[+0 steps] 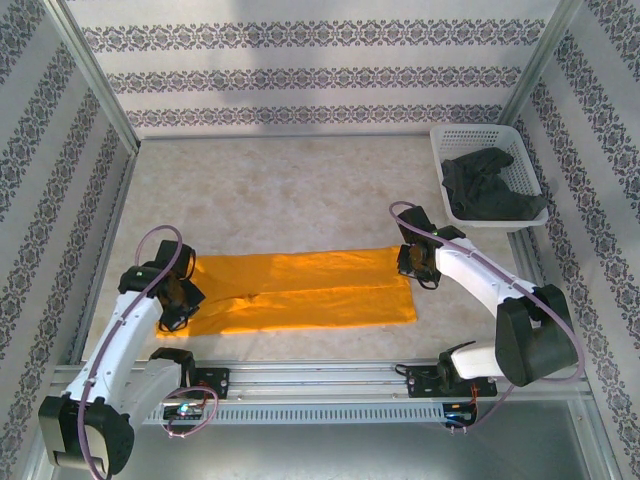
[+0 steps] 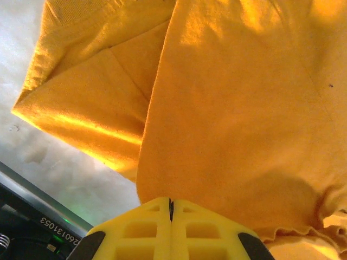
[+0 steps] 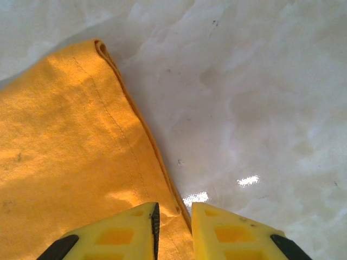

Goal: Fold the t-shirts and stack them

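Both ends of the orange t-shirt (image 1: 300,292), lying long-axis left-to-right on the bench (image 1: 300,190), are attended: left jaws shut on nothing above its left end, right jaws slightly parted astride its right hem.

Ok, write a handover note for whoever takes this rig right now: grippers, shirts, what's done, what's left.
Left gripper: shut and empty, above the left end of the bright orange-yellow cloth t-shirt.
Right gripper: jaws slightly apart at that shirt's right-end corner, not clamping it.
That shirt lies flat on the table, folded into a long band.
The dark charcoal t-shirt sits crumpled in the white plastic lattice basket, far right.
Done: the lengthwise fold, it seems.
Left: probably shorten the band, fold the charcoal one, stack both.
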You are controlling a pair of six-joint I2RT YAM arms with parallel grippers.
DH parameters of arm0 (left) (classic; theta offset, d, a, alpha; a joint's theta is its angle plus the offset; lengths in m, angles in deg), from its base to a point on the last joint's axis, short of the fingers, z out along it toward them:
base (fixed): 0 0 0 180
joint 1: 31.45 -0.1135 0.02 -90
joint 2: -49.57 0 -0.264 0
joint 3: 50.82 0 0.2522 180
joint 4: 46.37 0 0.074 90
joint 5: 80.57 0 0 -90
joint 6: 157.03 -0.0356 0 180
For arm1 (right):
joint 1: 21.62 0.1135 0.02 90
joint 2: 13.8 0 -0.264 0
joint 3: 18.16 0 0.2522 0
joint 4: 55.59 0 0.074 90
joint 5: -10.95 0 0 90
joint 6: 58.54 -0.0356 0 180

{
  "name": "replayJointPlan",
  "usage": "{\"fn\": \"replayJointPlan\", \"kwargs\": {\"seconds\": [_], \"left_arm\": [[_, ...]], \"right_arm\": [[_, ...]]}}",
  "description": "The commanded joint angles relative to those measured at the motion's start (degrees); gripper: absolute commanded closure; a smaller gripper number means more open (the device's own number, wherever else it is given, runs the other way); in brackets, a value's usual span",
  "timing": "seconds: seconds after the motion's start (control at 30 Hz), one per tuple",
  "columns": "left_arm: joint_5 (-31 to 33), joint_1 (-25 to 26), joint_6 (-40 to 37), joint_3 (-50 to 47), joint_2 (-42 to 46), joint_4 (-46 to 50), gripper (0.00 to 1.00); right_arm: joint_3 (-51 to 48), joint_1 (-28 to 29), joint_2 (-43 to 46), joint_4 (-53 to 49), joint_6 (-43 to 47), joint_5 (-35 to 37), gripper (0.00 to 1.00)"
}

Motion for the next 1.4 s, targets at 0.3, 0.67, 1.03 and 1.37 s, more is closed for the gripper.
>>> {"fn": "replayJointPlan", "kwargs": {"seconds": [0.3,0.67,1.03,1.37], "left_arm": [[0.5,7.9,5.5,0.6,-2.3,0.1,1.00],[3.8,19.3,14.5,4.6,-2.7,3.7,1.00],[4.3,26.1,19.6,5.3,-5.6,1.7,1.00],[3.4,28.5,21.4,-1.0,-6.6,-3.6,1.00]], "right_arm": [[3.4,0.9,-3.4,-0.1,-1.1,-0.5,0.76],[4.9,1.1,-6.0,1.0,-1.0,-0.8,0.76],[7.3,1.4,-8.0,0.3,-0.3,-0.7,0.76],[7.1,1.9,-8.5,0.2,-0.6,-1.3,0.76]]}}
